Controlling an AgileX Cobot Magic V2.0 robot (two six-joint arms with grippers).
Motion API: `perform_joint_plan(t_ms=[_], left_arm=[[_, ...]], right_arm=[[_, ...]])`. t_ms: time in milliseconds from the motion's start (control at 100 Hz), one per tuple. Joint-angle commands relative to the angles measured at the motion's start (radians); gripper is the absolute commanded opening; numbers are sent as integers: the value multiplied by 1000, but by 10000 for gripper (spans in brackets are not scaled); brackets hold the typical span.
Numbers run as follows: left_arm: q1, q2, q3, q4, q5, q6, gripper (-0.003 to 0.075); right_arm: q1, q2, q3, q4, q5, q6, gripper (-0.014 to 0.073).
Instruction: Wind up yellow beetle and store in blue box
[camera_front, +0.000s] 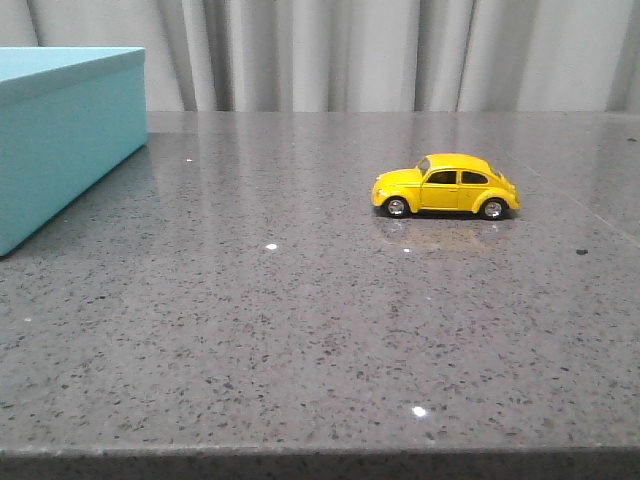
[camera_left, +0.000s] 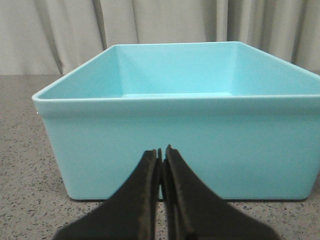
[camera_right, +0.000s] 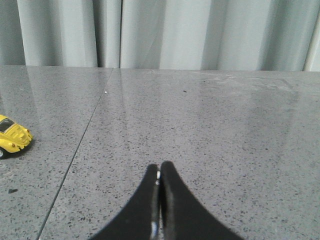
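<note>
The yellow beetle stands on its wheels on the grey speckled table, right of centre, side-on with its nose to the left. Part of it also shows in the right wrist view. The blue box sits at the far left of the table; the left wrist view shows it open-topped and empty. My left gripper is shut and empty, just in front of the box's near wall. My right gripper is shut and empty above bare table, apart from the beetle. Neither gripper shows in the front view.
The grey stone table has a front edge near the bottom of the front view. A thin seam line runs across the tabletop between the beetle and my right gripper. Grey curtains hang behind the table.
</note>
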Motion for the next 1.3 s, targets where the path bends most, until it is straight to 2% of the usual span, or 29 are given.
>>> perform_joint_plan(t_ms=[0, 510, 750, 910, 1120, 1290], left_arm=[[-2, -33, 22, -4, -76, -3, -19], [-2, -33, 22, -4, -85, -5, -18], [-2, -33, 22, -51, -109, -9, -18], [-2, -31, 0, -202, -196, -12, -19], [-2, -4, -106, -201, -21, -12, -19], [-2, 70, -203, -174, 19, -12, -19]], right_arm=[[-4, -23, -17, 0, -73, -6, -69], [-4, -23, -17, 0, -77, -6, -69], [-4, -23, -17, -3, -91, -7, -69], [1, -22, -23, -2, -106, -6, -69], [2, 5, -111, 4, -14, -6, -66], [2, 79, -237, 4, 130, -6, -66]])
